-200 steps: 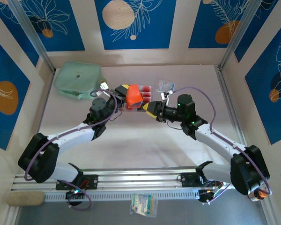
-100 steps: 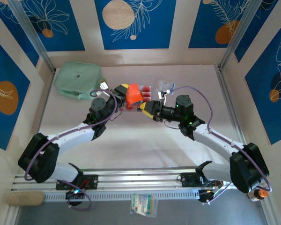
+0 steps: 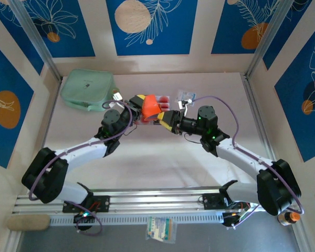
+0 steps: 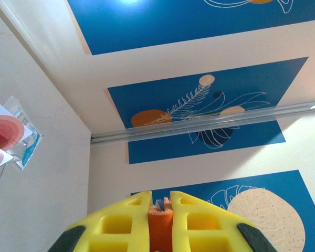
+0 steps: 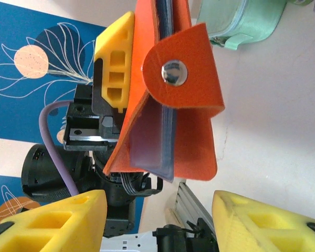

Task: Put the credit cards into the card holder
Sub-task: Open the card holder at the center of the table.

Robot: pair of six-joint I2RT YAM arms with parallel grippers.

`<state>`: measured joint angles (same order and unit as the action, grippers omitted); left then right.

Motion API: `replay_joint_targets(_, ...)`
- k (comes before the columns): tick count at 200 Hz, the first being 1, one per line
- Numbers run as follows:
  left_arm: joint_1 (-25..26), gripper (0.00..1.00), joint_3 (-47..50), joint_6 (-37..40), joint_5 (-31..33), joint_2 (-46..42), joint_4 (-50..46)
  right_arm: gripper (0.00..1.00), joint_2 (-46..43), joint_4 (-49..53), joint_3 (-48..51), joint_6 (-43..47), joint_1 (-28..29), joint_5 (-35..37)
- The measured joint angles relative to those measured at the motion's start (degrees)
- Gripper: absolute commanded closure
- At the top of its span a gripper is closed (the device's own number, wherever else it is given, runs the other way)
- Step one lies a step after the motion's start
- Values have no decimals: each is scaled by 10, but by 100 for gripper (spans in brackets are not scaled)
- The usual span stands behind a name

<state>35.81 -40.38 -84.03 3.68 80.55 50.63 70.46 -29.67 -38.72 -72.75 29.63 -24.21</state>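
My left gripper (image 3: 140, 103) is shut on the orange card holder (image 3: 150, 107) and holds it up above the table at the back centre. In the left wrist view the yellow fingers (image 4: 121, 223) squeeze the holder's orange edge (image 4: 160, 231). The right wrist view shows the holder (image 5: 186, 79) hanging partly open, snap tab in front and clear sleeves (image 5: 152, 142) inside. My right gripper (image 3: 166, 117) is open just right of the holder; its jaws (image 5: 160, 215) stand wide below the holder with nothing between them. Credit cards (image 3: 164, 99) with red round marks lie on the table behind the holder, and cards (image 4: 5, 134) show at the left.
A mint-green zip pouch (image 3: 88, 89) lies at the back left, its edge (image 5: 241, 21) in the right wrist view. A small clear packet (image 3: 186, 96) lies behind the right gripper. Blue patterned walls enclose the table; the aluminium rail (image 3: 157, 202) runs along the near edge.
My right gripper has risen slightly, close to the card holder, still open. The left gripper keeps its grip, and the holder has tilted slightly.
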Motion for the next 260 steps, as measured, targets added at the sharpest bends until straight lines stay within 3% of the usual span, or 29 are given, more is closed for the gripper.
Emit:
replay_joint_targets(105, 3, 100, 0, -3, 9, 7, 6, 53, 49, -66, 3, -33, -13, -3)
replay_joint_targets(260, 12, 100, -1, -12, 9, 11, 10, 58, 21, -98, 58, -49, -22, 2)
